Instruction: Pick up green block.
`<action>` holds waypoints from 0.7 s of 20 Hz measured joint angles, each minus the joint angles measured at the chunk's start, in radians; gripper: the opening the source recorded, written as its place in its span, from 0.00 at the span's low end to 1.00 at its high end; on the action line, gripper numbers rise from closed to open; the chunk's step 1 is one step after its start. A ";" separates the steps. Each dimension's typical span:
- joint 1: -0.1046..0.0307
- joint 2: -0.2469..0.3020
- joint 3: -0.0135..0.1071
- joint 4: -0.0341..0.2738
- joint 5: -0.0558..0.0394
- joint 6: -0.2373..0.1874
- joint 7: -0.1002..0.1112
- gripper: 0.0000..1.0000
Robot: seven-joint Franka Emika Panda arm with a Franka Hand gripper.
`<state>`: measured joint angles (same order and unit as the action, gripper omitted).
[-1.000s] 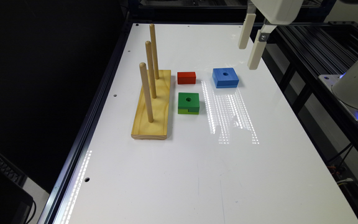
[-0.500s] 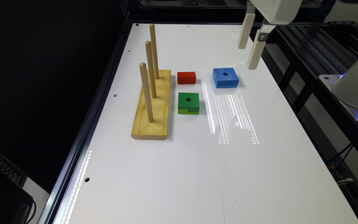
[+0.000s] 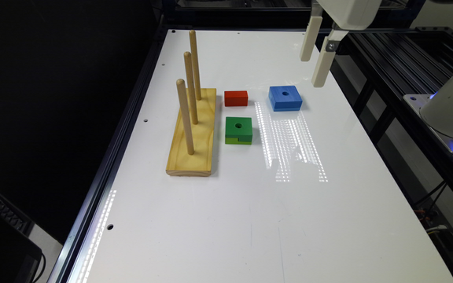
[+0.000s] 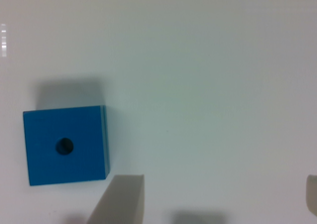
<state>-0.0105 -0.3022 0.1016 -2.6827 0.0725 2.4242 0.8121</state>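
Note:
The green block (image 3: 238,130) lies flat on the white table, its round hole facing up and its lime-green lower layer with a notch showing at the front. My gripper (image 3: 316,59) hangs high above the table's far side, toward the exterior view's right and well away from the green block. Its cream fingers (image 3: 323,63) stand wide apart with nothing between them. In the wrist view the gripper (image 4: 218,204) is open over bare white table, with the blue block (image 4: 66,144) just beside one finger (image 4: 121,199).
A blue square block (image 3: 285,98) with a hole lies beyond the green block, toward the gripper. A small red block (image 3: 236,98) sits just behind the green one. A wooden base (image 3: 193,135) with three upright pegs stands at the exterior view's left. The table's near half is bare.

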 joint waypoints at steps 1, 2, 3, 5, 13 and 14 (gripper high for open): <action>0.000 0.007 0.000 0.008 0.0000 0.000 0.000 1.00; 0.000 0.017 0.000 0.019 0.0000 0.001 0.000 1.00; 0.000 0.030 0.000 0.032 -0.0001 0.001 0.000 1.00; 0.000 0.060 0.000 0.060 -0.0006 0.001 0.000 1.00; -0.004 0.156 0.000 0.144 -0.0028 0.001 0.000 1.00; -0.005 0.162 0.000 0.152 -0.0030 0.001 0.000 1.00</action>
<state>-0.0154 -0.1397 0.1017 -2.5312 0.0695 2.4249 0.8121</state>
